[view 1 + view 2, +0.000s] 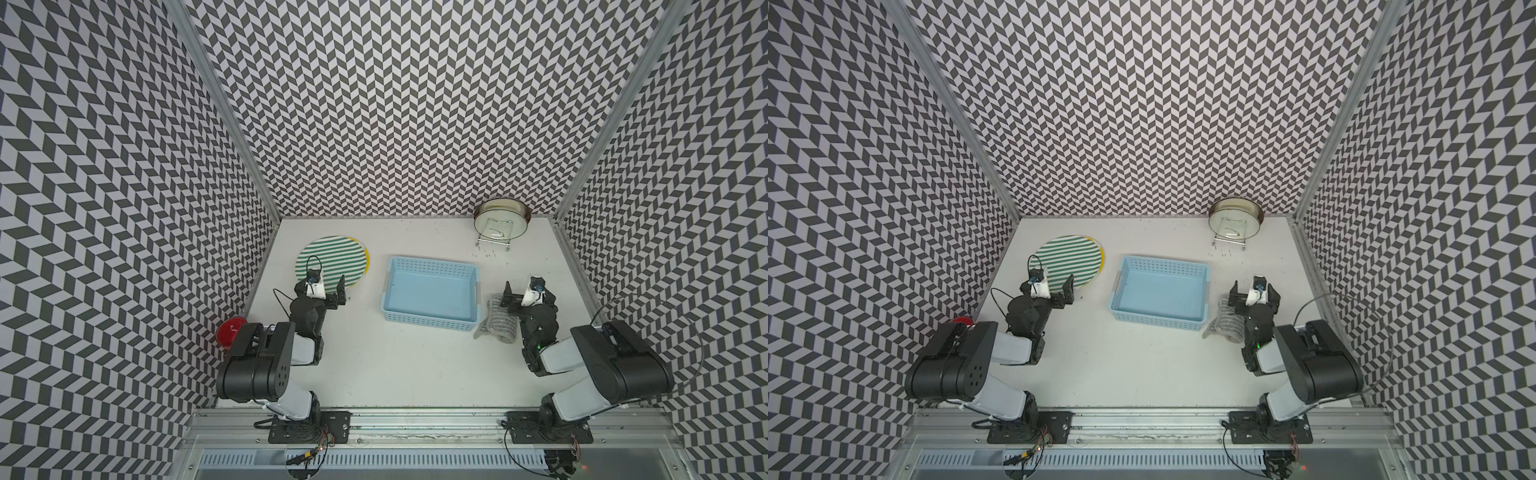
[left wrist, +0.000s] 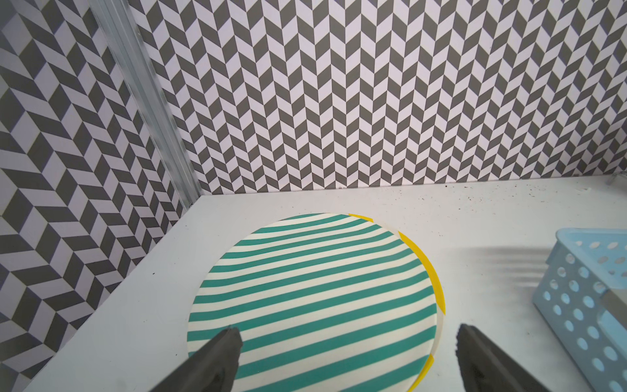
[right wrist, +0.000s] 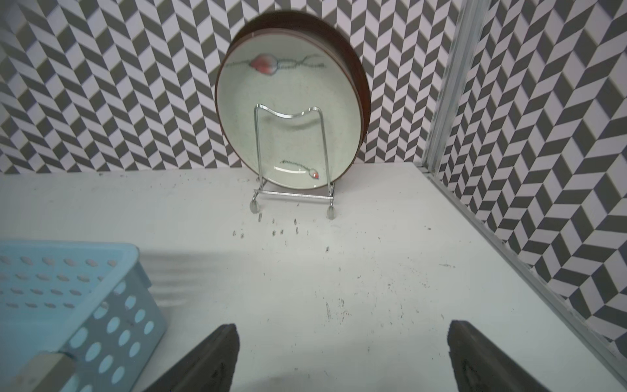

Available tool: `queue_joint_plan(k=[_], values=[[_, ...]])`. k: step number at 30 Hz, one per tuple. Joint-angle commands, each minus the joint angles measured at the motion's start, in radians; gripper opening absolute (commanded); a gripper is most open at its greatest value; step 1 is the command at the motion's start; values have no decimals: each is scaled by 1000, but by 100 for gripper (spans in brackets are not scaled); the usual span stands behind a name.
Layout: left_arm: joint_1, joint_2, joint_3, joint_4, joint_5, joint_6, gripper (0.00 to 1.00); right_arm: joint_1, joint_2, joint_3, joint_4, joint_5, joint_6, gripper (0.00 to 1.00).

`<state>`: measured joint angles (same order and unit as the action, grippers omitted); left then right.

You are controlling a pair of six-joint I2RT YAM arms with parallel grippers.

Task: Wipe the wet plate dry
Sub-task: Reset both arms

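**Desk:** Where did you find the plate?

**Me:** I saw the pale green plate (image 3: 288, 101) at about one o'clock on the table (image 1: 395, 365), against the back wall. It stood on edge in a wire rack (image 3: 293, 194), leaning back. It had a dark brown rim and two small red motifs on thin dark lines. I could not tell from my feed whether its face was wet.

**Desk:** Any other plates?

**Me:** A green-and-white striped plate (image 1: 330, 259) lay flat at ten o'clock on top of a yellow plate (image 1: 365, 255). A blue basket (image 1: 428, 322) sat at the centre.

**Desk:** And the grippers?

**Me:** Both were spread wide and held nothing. My left gripper (image 2: 348, 334) hung over the striped plate's near edge. My right gripper (image 3: 343, 328) sat at three o'clock, near the far end of the crumpled grey cloth (image 1: 496, 322) that lay beside the basket.
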<state>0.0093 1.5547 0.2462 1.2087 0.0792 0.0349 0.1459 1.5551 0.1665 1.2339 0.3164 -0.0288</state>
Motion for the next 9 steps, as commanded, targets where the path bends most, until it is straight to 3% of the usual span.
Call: queue_joint_plan(k=[1, 9], values=[[6, -11, 18, 12, -5, -12, 100, -25, -8, 46, 95, -4, 24, 100], [5, -9, 17, 18, -6, -12, 100, -46, -27, 92, 0, -45, 39, 100]])
